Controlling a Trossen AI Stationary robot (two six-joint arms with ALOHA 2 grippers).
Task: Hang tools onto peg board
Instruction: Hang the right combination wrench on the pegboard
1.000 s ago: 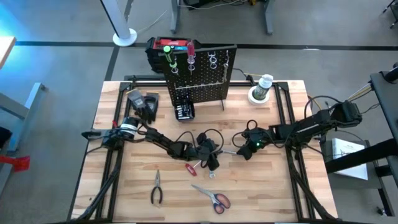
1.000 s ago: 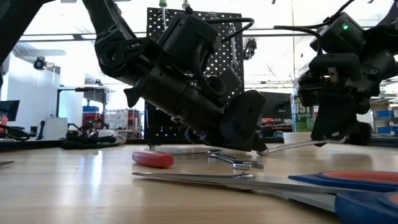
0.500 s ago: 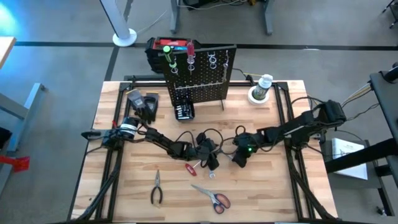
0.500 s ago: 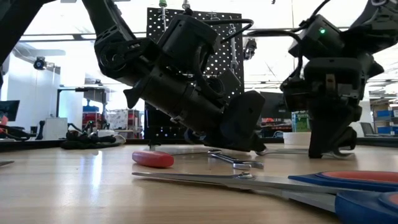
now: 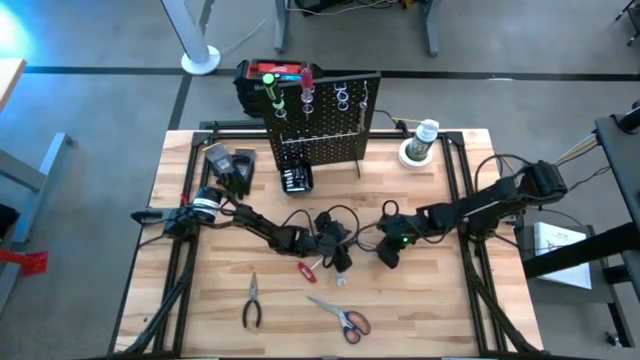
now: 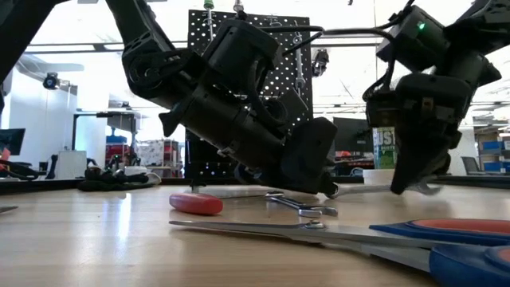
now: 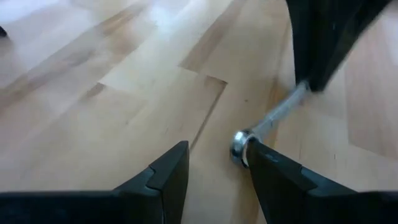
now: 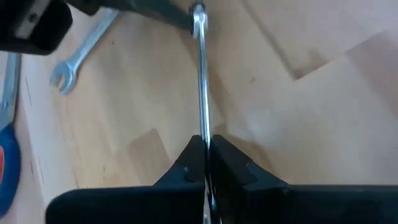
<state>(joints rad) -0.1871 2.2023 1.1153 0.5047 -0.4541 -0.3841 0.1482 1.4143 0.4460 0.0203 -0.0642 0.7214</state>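
Note:
My right gripper (image 5: pixel 387 250) is shut on a silver wrench (image 8: pixel 201 74) at the table's middle. My left gripper (image 7: pixel 214 155) is open, low over the table just left of it. The wrench's ring end (image 7: pixel 239 146) lies beside one of its fingers. A second wrench (image 8: pixel 81 50), a small red tool (image 5: pixel 306 270), red-handled scissors (image 5: pixel 342 317) and black pliers (image 5: pixel 252 303) lie flat on the table. The peg board (image 5: pixel 320 125) stands at the far edge with a green and a red screwdriver in its top holders. My right gripper pinches the wrench's shaft (image 8: pixel 204 127) between its two fingers; the end behind the fingers is hidden. The fingers slant down from the table's right and lie along the wrench. The wrench runs nearly level, just above the table, toward my left gripper. My left gripper: I cannot tell whether its finger (image 7: pixel 273 177) touches the ring end.
A red-and-black toolbox (image 5: pixel 255 75) stands behind the peg board. A small black bit box (image 5: pixel 296 180) and black gloves (image 5: pixel 228 165) lie in front of the board. A white cup with a bottle (image 5: pixel 420 145) is at the far right. Cables loop near both grippers.
My right gripper has hardly moved, but has turned its fingers. The wrench stays stretched between the two grippers.

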